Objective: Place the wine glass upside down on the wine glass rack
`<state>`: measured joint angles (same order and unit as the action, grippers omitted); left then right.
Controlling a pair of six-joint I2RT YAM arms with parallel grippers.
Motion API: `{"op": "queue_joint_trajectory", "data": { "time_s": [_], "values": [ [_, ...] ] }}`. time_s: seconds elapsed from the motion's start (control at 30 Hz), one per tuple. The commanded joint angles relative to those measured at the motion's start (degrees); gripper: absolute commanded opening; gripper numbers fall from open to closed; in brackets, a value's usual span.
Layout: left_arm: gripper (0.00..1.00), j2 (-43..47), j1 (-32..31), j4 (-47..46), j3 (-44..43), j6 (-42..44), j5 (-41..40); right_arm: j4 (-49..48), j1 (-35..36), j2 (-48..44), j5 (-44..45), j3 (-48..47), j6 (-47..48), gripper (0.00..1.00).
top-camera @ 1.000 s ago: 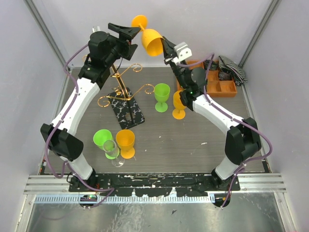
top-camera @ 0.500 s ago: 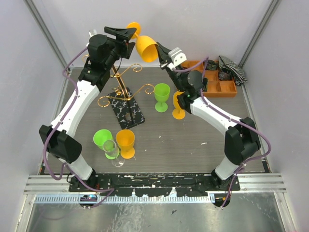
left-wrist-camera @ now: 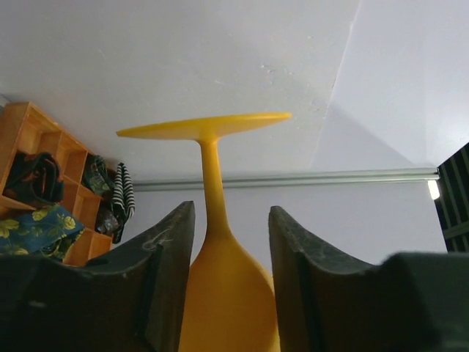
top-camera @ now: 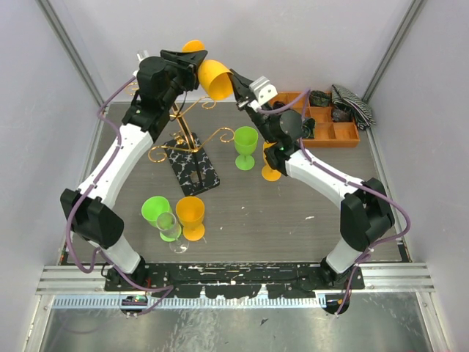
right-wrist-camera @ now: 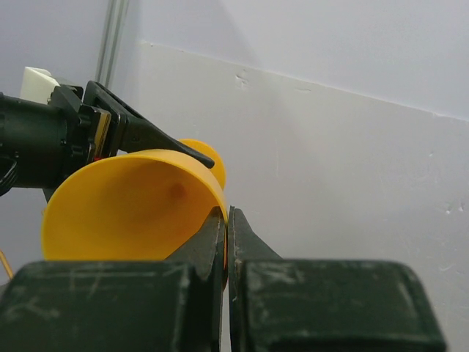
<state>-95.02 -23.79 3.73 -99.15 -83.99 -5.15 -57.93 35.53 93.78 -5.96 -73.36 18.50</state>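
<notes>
Top external view: the orange wine glass (top-camera: pixel 215 77) hangs in the air over the far left of the bench (top-camera: pixel 293 220), above the wine glass rack (top-camera: pixel 212 137) and clear of it. It is tilted, with its foot toward the far left and its mouth toward the right.

The right end effector (top-camera: pixel 234 76) is clamped on the bowl's rim; the right wrist view shows its fingers (right-wrist-camera: pixel 198 249) pinching the rim wall. The left end effector (top-camera: pixel 196 57) has its fingers (left-wrist-camera: pixel 157 279) apart, one on each side of the stem with gaps showing. Whether they touch the bowl lower down I cannot tell.

I judge the task about halfway done. The glass is lifted and partly turned, but it must yet be fully inverted and its foot slid onto a scroll arm. Nothing hangs on the rack.

Counted, there are six wine glasses, and five of them stand on the bench:
- Mid-bench: a far green glass (top-camera: pixel 245 143) and a far orange glass (top-camera: pixel 272 170).
- Near left: a near green glass (top-camera: pixel 155 210), a clear glass (top-camera: pixel 170 229) and a near orange glass (top-camera: pixel 190 215).

There is one rack and one orange compartment tray (top-camera: pixel 333 144), far right.
</notes>
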Motion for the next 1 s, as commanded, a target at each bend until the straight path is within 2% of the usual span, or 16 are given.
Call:
{"op": "queue_joint_trajectory", "data": {
  "time_s": [0.0,0.1,0.23,0.5,0.6,0.67,0.8,0.87,0.97],
  "values": [
    [0.44,2.56,-0.25,-2.29,0.46,0.58,-1.04,-3.41,0.69,-1.34,0.41,-0.59,0.40,0.00],
    [0.34,2.52,-0.23,-2.48,-0.22,2.03,-1.01,-2.52,1.01,-1.39,1.07,-0.65,1.25,0.02],
    [0.25,1.54,-0.20,-2.38,-3.32,6.13,0.09,-0.48,1.60,-1.49,1.87,-1.16,3.38,0.02],
    [0.13,-1.10,-0.21,-4.97,-7.73,12.82,3.09,-0.17,2.08,-2.39,1.29,-0.33,3.99,0.08],
    [0.11,-1.15,0.00,-6.18,-8.53,16.44,3.30,0.06,2.08,-3.09,1.73,0.38,4.59,0.19],
    [0.09,-0.94,0.50,-6.07,-9.76,21.98,3.13,1.27,2.08,-3.83,2.47,0.84,5.60,0.23],
    [0.05,1.26,1.68,-4.46,-10.60,36.09,-0.06,4.69,2.08,-5.80,4.77,2.15,6.90,0.41],
    [0.00,2.95,2.45,-3.70,-9.51,42.30,-1.75,6.05,2.07,-6.67,6.08,2.97,7.46,0.45],
    [0.00,6.32,4.34,-4.30,-4.82,47.89,-3.29,8.44,2.02,-7.54,8.05,3.39,8.59,0.49]
  ]
}}
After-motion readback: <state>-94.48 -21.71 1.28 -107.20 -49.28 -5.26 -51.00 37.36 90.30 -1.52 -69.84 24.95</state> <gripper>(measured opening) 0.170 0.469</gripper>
